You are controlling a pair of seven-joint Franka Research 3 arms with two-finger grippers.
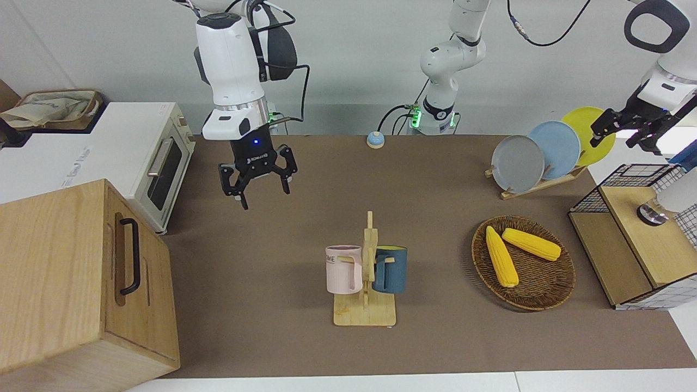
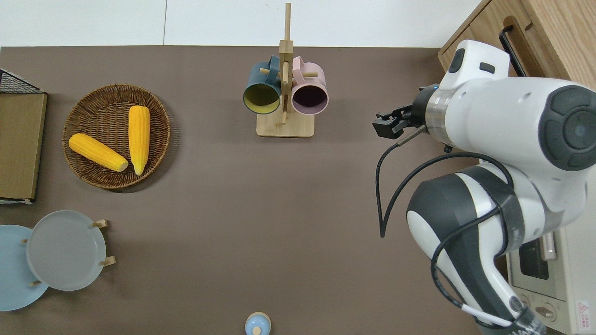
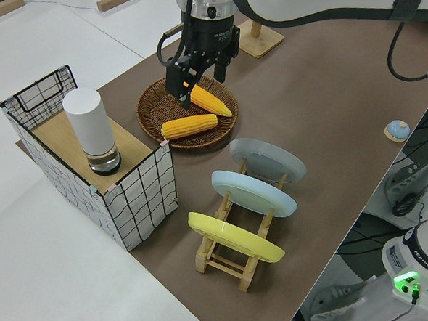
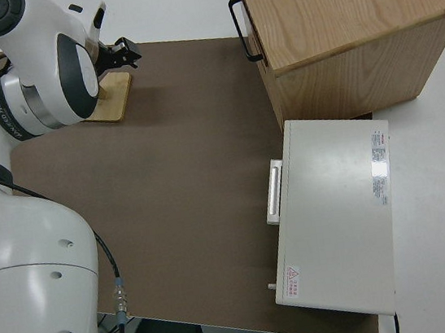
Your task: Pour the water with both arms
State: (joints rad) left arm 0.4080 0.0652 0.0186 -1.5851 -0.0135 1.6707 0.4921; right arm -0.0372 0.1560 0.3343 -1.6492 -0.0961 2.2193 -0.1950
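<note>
right gripper (image 1: 256, 179) empty, fingers apart, upper left of the front view, up over bare mat, likely staged for the pink mug (image 1: 344, 268) on the rack (image 1: 366, 310) at lower centre. left gripper (image 1: 626, 126) upper right near the white bottle (image 3: 91, 129); fingers apart.

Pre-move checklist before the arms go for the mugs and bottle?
1. Right end effector empty and open, over bare mat: ok.
2. Left end effector empty, up near the wire basket: ok; fingers open: ok.
3. Pink mug and blue mug both hang on the rack: ok.
4. White bottle upright in the wire basket: ok.
5. Water in the bottle: cannot tell.
6. Mat between the right end effector and the rack free of things: ok.
</note>
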